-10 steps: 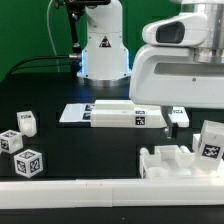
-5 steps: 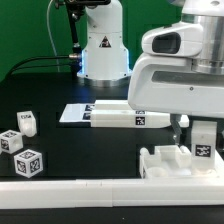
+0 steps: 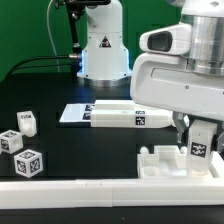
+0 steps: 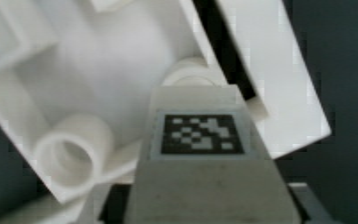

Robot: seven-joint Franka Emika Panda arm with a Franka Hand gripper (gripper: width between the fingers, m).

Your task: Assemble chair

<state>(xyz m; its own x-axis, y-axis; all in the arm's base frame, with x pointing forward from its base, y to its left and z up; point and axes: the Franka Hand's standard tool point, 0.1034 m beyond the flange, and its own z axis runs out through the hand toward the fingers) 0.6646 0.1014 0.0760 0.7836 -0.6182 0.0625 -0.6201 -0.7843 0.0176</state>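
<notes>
Looming over the exterior view's right, the gripper (image 3: 197,132) is seen closed narrowly on a small tagged block (image 3: 200,149). The block is held upright in the right end of the notched base piece (image 3: 163,162), close to the border rail (image 3: 80,190). Compared with a second ago, the gripper has been turned almost in place. The block, then tilted and already standing in the right end of the base piece, has been straightened and turned in place. Whether it is fully seated cannot be told. In the wrist view the block (image 4: 202,138) is framed against the base piece (image 4: 87,70), beside a round socket (image 4: 66,158), so the carrying step is judged finished and screwing in to be at hand. Repeated turns are likely to be needed before the block is screwed home. The base piece has also been turned slightly. The flat slab (image 3: 82,112) and the long bar (image 3: 125,120) touching it lie mid-table as before. The three cubes (image 3: 29,161) are left well apart from the work, at the exterior view's left.
</notes>
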